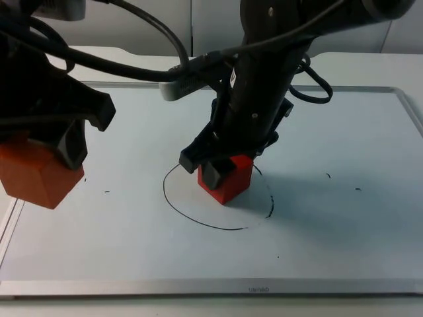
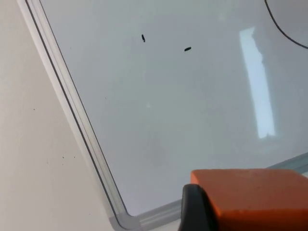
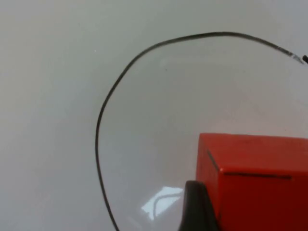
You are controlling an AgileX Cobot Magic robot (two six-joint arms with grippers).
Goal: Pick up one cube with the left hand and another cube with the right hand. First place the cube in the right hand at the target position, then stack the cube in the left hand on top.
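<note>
My right gripper (image 1: 228, 158) is shut on a red cube (image 1: 228, 179), low over the hand-drawn black circle (image 1: 198, 218) at the middle of the whiteboard; whether the cube touches the board I cannot tell. In the right wrist view the red cube (image 3: 255, 178) sits beside a black fingertip (image 3: 195, 207), with the circle line (image 3: 103, 115) curving around it. My left gripper (image 1: 49, 148) is shut on an orange cube (image 1: 36, 175), held up above the board's left edge. The left wrist view has the orange cube (image 2: 255, 197) against a fingertip (image 2: 192, 209).
A whiteboard (image 1: 132, 264) with a metal frame (image 2: 82, 134) covers the table. Small black pen marks (image 1: 107, 192) dot it left and right of the circle. Open board lies in front of and to the right of the circle.
</note>
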